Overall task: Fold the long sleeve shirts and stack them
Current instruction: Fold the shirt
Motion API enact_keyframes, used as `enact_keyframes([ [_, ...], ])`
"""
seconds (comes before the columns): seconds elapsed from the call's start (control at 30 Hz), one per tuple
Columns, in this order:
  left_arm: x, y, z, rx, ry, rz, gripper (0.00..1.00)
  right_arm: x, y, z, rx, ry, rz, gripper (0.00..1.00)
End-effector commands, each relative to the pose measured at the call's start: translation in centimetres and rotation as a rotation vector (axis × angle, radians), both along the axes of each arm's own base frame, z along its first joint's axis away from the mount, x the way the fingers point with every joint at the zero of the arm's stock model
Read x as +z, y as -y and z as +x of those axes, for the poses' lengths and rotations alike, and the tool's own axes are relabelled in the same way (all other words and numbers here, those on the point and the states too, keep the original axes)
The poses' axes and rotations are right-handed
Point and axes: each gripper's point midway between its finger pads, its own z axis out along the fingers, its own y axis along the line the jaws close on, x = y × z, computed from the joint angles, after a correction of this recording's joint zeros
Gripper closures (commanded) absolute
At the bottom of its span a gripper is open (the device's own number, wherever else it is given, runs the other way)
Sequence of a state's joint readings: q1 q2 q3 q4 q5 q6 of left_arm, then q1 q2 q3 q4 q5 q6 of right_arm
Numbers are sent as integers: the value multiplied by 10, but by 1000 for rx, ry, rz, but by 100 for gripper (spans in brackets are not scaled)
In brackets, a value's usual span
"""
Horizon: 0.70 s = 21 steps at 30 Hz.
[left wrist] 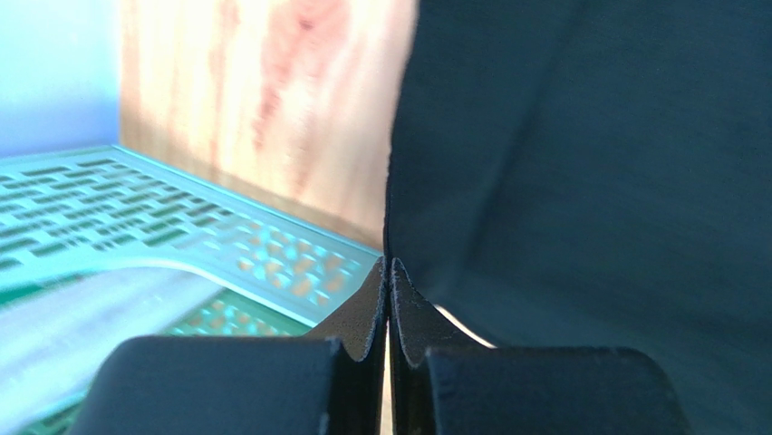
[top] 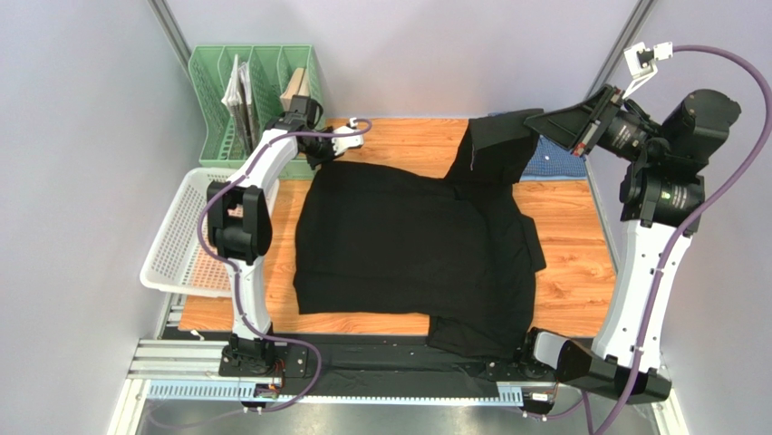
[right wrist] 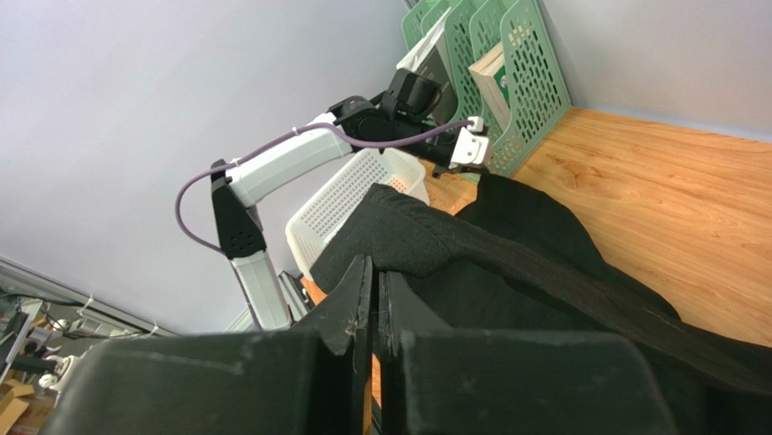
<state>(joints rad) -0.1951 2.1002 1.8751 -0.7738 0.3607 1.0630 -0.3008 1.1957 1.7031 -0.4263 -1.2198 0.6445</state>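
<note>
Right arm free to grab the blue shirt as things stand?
Probably not. The right tool is shut on the black shirt, and that raised fabric drapes over the blue shirt, leaving only a patch showing.

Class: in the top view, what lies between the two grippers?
The black shirt, pinched by the left gripper and right gripper, spans the gap, with bare table along its far edge. The top view shows this.

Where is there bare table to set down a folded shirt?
Bare wood runs down the right side beside the black shirt, and a smaller patch lies at the far middle beyond it. The centre is covered; the white basket crowds the left.
</note>
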Motion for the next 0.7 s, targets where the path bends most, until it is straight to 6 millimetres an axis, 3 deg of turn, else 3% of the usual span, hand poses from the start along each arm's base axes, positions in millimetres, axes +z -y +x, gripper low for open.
enact_keyframes([
  [0.0, 35, 3, -35, -73, 44, -44, 100, -1, -5, -35, 15, 20, -21, 100],
  [0.07, 24, 2, -54, -91, 9, -40, 100, -6, -5, -44, 3, 7, -20, 100],
  [0.1, 31, 0, -60, -93, 22, -39, 100, -10, -5, -47, 2, 5, -26, 100],
  [0.2, 20, -4, -80, -108, -12, -28, 100, -28, -8, -60, -5, -38, -24, 100],
  [0.33, 0, -5, -100, -123, -66, -16, 100, -65, -14, -80, -8, -95, -46, 100],
  [0.43, -8, -5, -108, -144, -84, -4, 100, -80, -18, -96, -19, -91, -98, 100],
  [0.57, -17, -6, -126, -168, -130, 0, 100, -86, -23, -117, -39, -89, -148, 100],
  [0.67, -4, -2, -120, -140, -108, -45, 100, -92, -25, -129, -51, -88, -186, 100],
])
